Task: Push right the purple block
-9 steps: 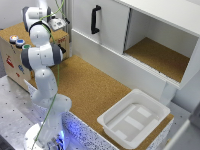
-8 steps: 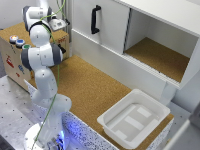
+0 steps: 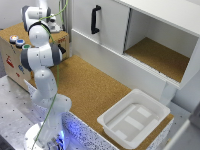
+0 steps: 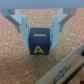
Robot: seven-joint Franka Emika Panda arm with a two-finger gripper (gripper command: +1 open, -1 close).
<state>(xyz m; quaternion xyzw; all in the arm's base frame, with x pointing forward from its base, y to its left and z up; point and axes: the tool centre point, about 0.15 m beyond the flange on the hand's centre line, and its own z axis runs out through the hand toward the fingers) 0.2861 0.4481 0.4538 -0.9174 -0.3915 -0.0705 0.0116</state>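
Purple block: the purple block (image 4: 39, 43) is a dark purple cube with a yellow letter A on the face toward the wrist camera and a small green mark on its upper face. It is held well above the cork, between the two fingers; it cannot be made out in the exterior view.
Gripper: the gripper (image 4: 39, 36) has its light blue fingers (image 4: 21, 27) spread apart, one on each side of the purple block. The pads touch the block's sides.
Cork surface: the cork surface (image 4: 12, 62) lies well below the purple block; in the exterior view the same cork covers the long counter.
White edge: a white edge (image 4: 70, 67) runs diagonally across the cork, below the purple block and apart from it.
Arm: the arm (image 3: 41, 55) rises from its base on the perforated table and reaches up toward the wooden box (image 3: 15, 62) on the exterior view's left.
White cabinet: the white cabinet (image 3: 115, 30) with a black handle (image 3: 94, 19) stands behind the counter; its compartment beside the handle is open and cork-floored.
White tray: the white tray (image 3: 134, 117) rests on the counter's end, well apart from the arm's upper part.
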